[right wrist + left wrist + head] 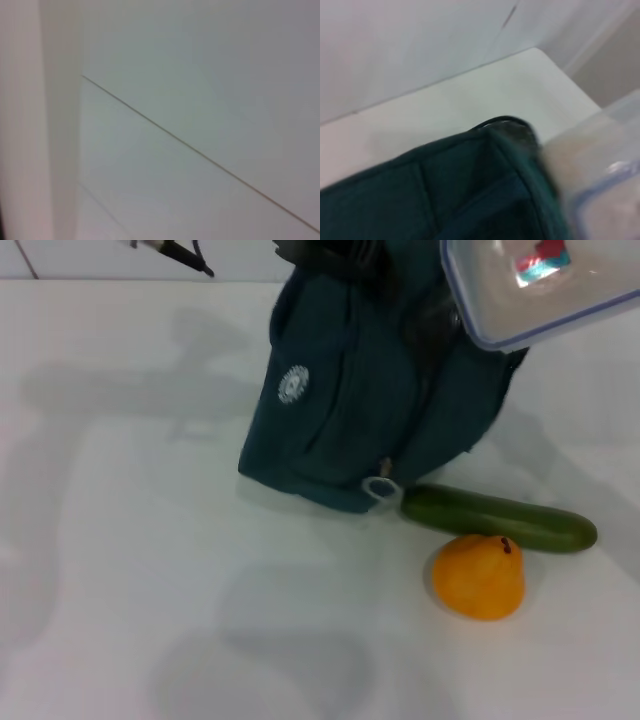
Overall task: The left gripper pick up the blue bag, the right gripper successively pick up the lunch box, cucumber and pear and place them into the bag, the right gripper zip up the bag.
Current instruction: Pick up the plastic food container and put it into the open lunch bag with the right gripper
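Here, blue bag [370, 390] seen upright on white table [120, 570], top edge out of head view. Lunch box [540, 285] held tilted in air at bag's upper right side. Cucumber [500, 518] laid just beside bag base; pear [479, 576] touching cucumber, nearer robot. Left claw at bag's top, its grip state cannot be told; right claw not shown.

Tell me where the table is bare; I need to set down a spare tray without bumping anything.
The table is bare across the left half and along the front edge, left of the blue bag. It is crowded to the right: cucumber and pear lie together by the bag, lunch box overhead.
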